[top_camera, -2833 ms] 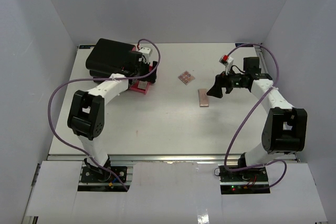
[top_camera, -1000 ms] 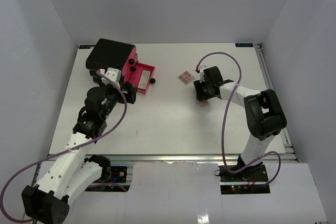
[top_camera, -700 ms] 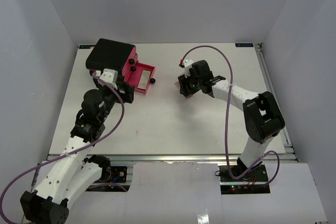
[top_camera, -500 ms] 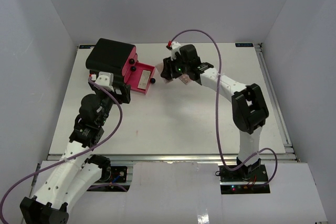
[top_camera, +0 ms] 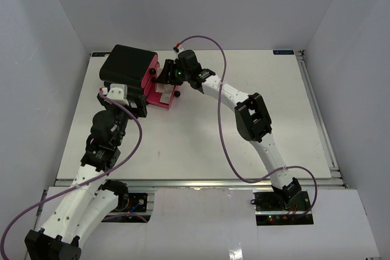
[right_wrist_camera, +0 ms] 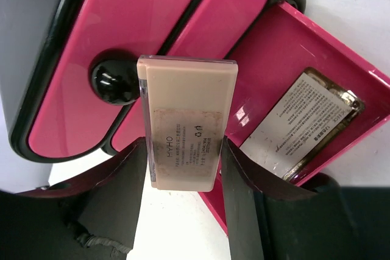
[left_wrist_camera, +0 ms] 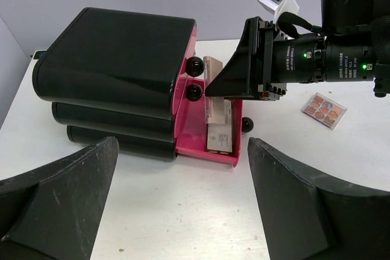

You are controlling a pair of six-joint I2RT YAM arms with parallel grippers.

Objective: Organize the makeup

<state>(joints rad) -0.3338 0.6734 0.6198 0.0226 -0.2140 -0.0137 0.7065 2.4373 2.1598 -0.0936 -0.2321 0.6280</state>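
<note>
My right gripper (right_wrist_camera: 183,178) is shut on a beige rectangular palette (right_wrist_camera: 186,120), which it grips at the lower end, label side toward the camera. It hovers over the open pink drawer (right_wrist_camera: 304,47) of the black box (top_camera: 127,65). A flat labelled cosmetic (right_wrist_camera: 301,126) lies inside that drawer. In the left wrist view the palette (left_wrist_camera: 212,67) stands on edge just above the drawer (left_wrist_camera: 195,132). A square palette (left_wrist_camera: 323,109) lies on the table to the right. My left gripper (left_wrist_camera: 183,211) is open and holds nothing, a little in front of the box.
The box (left_wrist_camera: 116,59) has pink drawer fronts (right_wrist_camera: 152,22) with black knobs (right_wrist_camera: 113,83). The open drawer's knob (top_camera: 178,94) points toward the table's middle. My right arm (top_camera: 225,92) stretches across the table from its base at the near right.
My right gripper carried the rectangular palette leftward from the table's middle to above the open drawer. The left gripper backed off slightly from the box and stayed open.
</note>
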